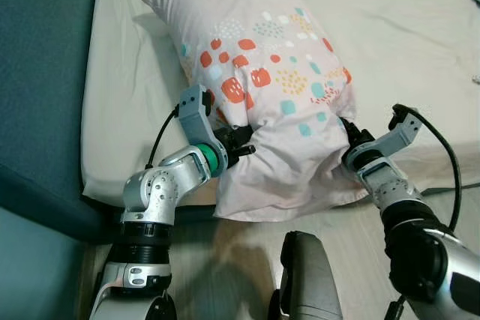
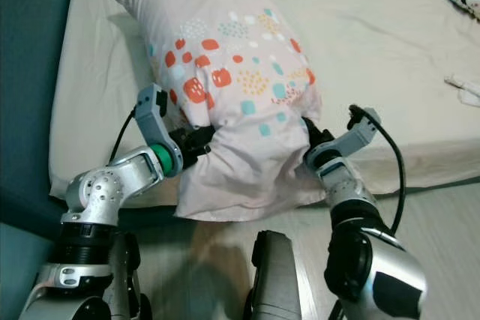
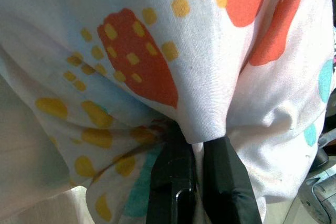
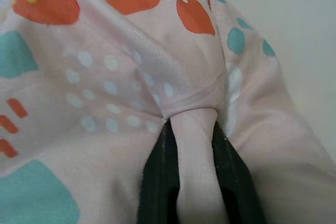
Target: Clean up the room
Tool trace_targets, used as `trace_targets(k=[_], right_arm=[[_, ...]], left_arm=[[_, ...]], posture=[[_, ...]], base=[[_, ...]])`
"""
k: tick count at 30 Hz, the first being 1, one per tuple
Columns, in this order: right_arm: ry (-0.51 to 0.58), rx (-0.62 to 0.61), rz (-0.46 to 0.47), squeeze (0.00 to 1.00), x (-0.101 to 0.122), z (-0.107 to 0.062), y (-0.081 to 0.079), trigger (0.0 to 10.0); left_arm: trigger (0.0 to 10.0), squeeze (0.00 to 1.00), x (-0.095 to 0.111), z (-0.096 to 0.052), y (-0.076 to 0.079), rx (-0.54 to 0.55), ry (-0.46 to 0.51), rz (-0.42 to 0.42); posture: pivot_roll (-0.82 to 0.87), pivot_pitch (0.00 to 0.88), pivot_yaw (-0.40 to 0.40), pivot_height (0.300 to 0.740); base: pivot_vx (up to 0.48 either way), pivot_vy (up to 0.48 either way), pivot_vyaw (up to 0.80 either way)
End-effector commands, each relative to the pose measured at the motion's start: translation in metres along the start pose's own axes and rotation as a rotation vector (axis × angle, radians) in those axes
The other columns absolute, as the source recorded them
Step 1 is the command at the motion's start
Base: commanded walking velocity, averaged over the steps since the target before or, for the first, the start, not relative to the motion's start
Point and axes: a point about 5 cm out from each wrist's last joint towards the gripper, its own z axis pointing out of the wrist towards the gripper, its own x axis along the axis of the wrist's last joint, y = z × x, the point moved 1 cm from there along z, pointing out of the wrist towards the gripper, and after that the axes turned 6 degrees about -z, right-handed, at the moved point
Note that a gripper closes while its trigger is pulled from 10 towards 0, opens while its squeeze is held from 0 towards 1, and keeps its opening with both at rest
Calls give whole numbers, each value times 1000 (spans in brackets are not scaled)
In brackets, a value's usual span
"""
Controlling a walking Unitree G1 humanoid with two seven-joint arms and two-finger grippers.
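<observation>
The pillow is matt, soft woven cloth with printed patches; the bed sheet is smooth matt fabric; gripper fingers look like black semi-gloss plastic.

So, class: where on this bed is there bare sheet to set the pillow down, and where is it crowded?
Bare sheet lies beyond the pillow toward the far side of the bed, and in a strip along its left edge. The near edge is crowded: left gripper and right gripper both pinch the pillowcase there.

Pillow fabric between black fingers
</observation>
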Motion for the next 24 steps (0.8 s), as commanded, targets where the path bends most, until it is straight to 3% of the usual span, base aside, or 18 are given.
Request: trace_targets(k=[1, 5, 9, 11, 12, 15, 16, 17, 18, 20, 24], right_arm=[[-64, -4, 59, 0, -22, -4, 3, 0], [-69, -15, 88, 0, -30, -4, 2, 0], [-73, -27, 97, 0, -32, -5, 4, 0], [-62, -20, 129, 0, -31, -3, 0, 0], [-63, -7, 141, 0, -29, 2, -7, 4588], [-64, 2, 148, 0, -28, 5, -13, 4588], [-59, 23, 152, 0, -27, 10, -21, 10000], [-59, 23, 152, 0, -27, 10, -21, 10000], [-57, 57, 154, 0, -26, 16, -34, 10000], [-57, 57, 154, 0, -26, 16, -34, 10000], [-69, 217, 71, 0, -23, 42, -109, 10000]], left_arm=[[0, 0, -10, 2, 7, -16, -35, 11], [0, 0, -4, 1, 9, 4, -3, 142], [0, 0, -2, 1, 10, 14, 15, 186], [0, 0, 12, 3, 17, 13, 71, 266], [0, 0, 28, 5, 25, 2, 128, 310], [0, 0, 39, 6, 31, -7, 169, 338], [0, 0, 52, 6, 38, -18, 209, 362], [0, 0, 52, 6, 38, -18, 209, 362], [0, 0, 66, 7, 45, -28, 251, 385], [0, 0, 66, 7, 45, -28, 251, 385], [0, 0, 119, -2, 67, -26, 408, 487]], posture=[[102, 167, 36, 535], [105, 171, 35, 535], [105, 171, 35, 535], [113, 177, 35, 535], [117, 178, 35, 535], [117, 178, 35, 535], [124, 176, 32, 535], [124, 176, 32, 535], [136, 177, 26, 535], [136, 177, 26, 535], [189, 183, 3, 535]], base=[[0, 0, 0], [0, 0, 0], [0, 0, 0], [0, 0, 0], [0, 0, 0], [0, 0, 0], [0, 0, 0], [0, 0, 0], [0, 0, 0], [0, 0, 0], [0, 0, 0]])
